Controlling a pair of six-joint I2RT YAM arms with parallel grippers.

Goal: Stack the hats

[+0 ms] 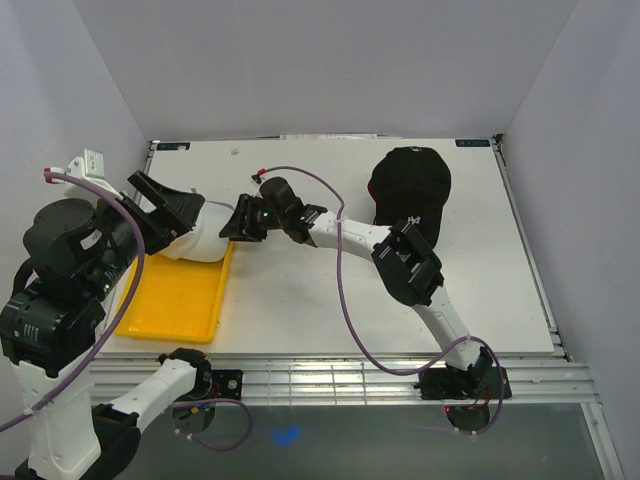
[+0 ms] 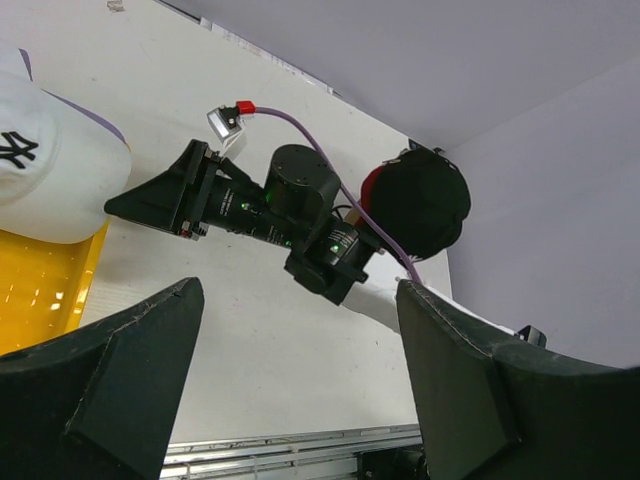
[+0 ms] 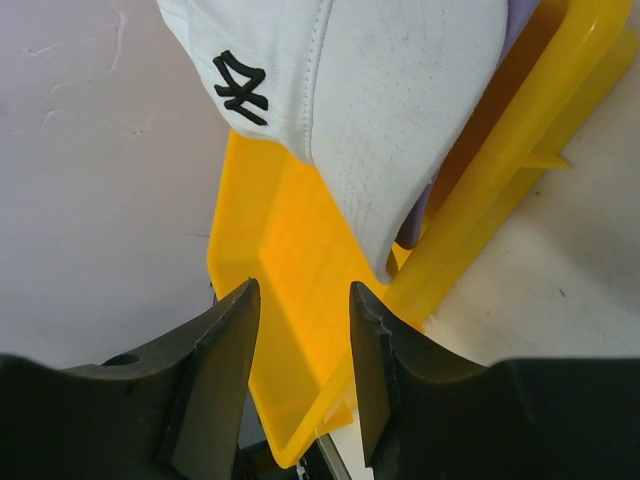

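A white hat with a black NY (image 3: 380,100) lies on a lavender hat (image 3: 415,225), over the far end of the yellow tray (image 3: 290,250). From above, the white hat (image 1: 210,238) sits between both grippers. My right gripper (image 3: 300,310) is open, its fingertips just short of the white brim, with nothing between them. My left gripper (image 2: 300,370) stands wide open above the table and holds nothing; it hovers over the white hat's left side (image 1: 172,215). A black hat (image 1: 412,185) rests on a red hat (image 1: 373,190) at the back right.
The yellow tray (image 1: 175,295) lies at the left, near the table's front edge. The right arm's purple cable (image 1: 340,270) loops over the middle of the table. White walls close in the table on three sides.
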